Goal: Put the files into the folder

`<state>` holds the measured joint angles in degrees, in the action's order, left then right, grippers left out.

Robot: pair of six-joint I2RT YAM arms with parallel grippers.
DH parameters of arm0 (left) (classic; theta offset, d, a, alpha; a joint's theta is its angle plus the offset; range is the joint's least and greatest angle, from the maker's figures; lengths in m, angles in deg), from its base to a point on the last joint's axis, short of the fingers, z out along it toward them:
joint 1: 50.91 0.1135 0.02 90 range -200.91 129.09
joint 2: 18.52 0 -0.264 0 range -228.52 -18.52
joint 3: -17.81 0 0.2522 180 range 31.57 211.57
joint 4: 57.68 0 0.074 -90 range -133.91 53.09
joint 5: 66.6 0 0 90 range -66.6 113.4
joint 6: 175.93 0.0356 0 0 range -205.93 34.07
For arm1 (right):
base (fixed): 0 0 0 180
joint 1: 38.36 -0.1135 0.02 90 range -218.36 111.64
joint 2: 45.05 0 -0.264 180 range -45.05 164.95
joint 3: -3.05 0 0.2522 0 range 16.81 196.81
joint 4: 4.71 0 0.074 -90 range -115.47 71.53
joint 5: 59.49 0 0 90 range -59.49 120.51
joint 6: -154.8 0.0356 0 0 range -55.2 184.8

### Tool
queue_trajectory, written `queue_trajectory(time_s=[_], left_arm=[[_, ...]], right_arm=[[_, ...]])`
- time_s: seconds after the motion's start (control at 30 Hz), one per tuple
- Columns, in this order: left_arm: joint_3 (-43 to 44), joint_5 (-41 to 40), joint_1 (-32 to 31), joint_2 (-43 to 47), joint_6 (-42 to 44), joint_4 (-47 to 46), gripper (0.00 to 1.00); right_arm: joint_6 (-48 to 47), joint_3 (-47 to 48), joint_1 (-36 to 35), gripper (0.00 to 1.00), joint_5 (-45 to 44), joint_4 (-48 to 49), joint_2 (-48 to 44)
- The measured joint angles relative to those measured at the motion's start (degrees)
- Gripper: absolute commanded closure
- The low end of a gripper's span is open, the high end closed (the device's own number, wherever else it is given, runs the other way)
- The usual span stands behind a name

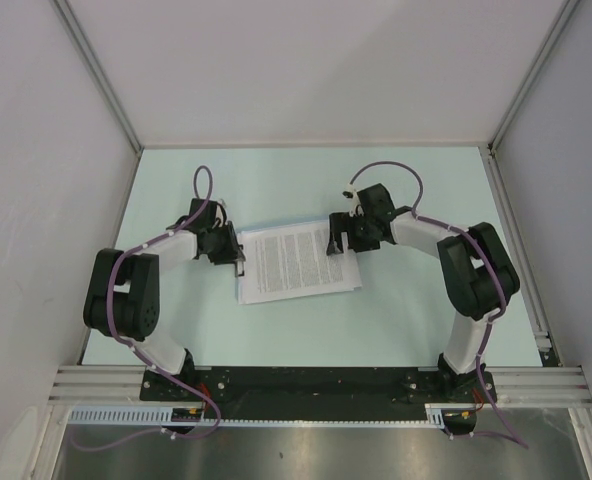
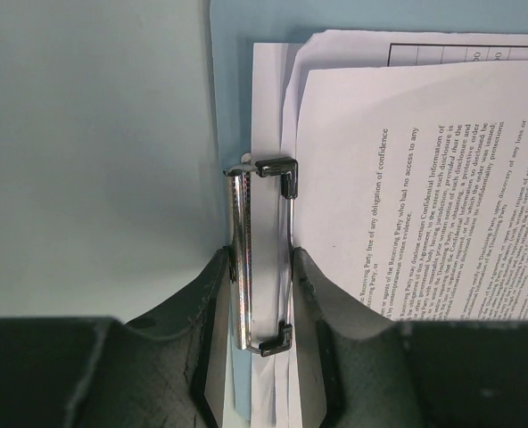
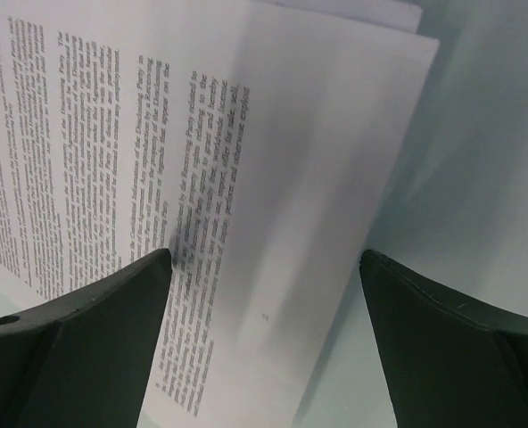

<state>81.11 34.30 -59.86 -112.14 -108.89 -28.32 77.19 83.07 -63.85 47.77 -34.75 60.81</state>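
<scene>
The files lie as a loose stack of white printed sheets mid-table, and they also show in the left wrist view and the right wrist view. The light-blue folder lies under them, mostly hidden. Its silver clip sits at the stack's left short edge. My left gripper is shut on the clip, one finger on each side. My right gripper is open over the stack's right edge. Its left fingertip rests at the top sheet.
The pale table is boxed in by white walls with aluminium rails at the left and right. A metal rail runs along the near edge by the arm bases.
</scene>
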Motion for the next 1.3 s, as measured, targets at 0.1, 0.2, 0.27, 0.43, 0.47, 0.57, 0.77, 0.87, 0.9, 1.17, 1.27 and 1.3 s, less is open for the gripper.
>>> queue_trajectory(time_s=[0.1, 0.2, 0.27, 0.43, 0.47, 0.57, 0.77, 0.87, 0.9, 1.17, 1.27, 1.3], left_arm=[[-0.33, 1.33, 0.0, 0.0, -0.44, -0.61, 1.0], [-0.5, 2.25, 0.0, 0.0, -0.81, -0.98, 1.0], [-0.66, 2.69, 0.0, 0.0, -1.01, -1.16, 1.0], [-0.83, 3.43, 0.0, 0.0, -1.07, -1.44, 1.0], [-0.85, 3.5, 0.0, 0.0, -1.09, -1.49, 1.0], [-1.18, 4.22, 0.09, 0.11, -1.38, -1.88, 1.0], [-1.86, 5.35, 0.68, 0.35, -2.1, -2.75, 1.0], [-2.08, 6.03, 1.09, 0.42, -2.29, -2.95, 1.0], [-2.16, 6.36, 1.31, 0.42, -2.43, -3.08, 1.0], [-2.58, 7.32, 1.88, 0.63, -2.49, -3.23, 1.0], [-1.27, 4.96, 0.48, 0.48, -2.08, -0.72, 0.79], [-0.7, 4.09, -0.22, 0.31, -1.99, 0.15, 0.71]], right_arm=[[2.05, -1.07, 0.0, 0.14, 1.22, 3.02, 0.09], [4.37, -2.25, 0.13, 0.16, 2.32, 6.08, 0.09], [5.81, -2.89, 0.17, 0.18, 2.89, 7.8, 0.09], [8.04, -3.41, -0.28, 0.19, 4.11, 10.34, 0.55], [8.46, -3.43, -0.46, 0.2, 4.26, 10.8, 0.7], [9.11, -3.45, -0.85, 0.21, 4.57, 11.78, 1.11], [10.62, -3.5, -0.83, 0.24, 4.66, 13.81, 1.88], [11.37, -3.65, -0.74, 0.24, 4.66, 15.02, 2.16], [11.47, -3.78, -0.7, 0.25, 4.63, 15.41, 2.23], [13.05, -5.2, -0.26, 0.17, 5.97, 18.84, 2.23], [13.09, -5.38, -0.44, 0.16, 6.27, 19.41, 2.12], [13.11, -5.49, -0.44, 0.16, 6.4, 19.69, 2.08]])
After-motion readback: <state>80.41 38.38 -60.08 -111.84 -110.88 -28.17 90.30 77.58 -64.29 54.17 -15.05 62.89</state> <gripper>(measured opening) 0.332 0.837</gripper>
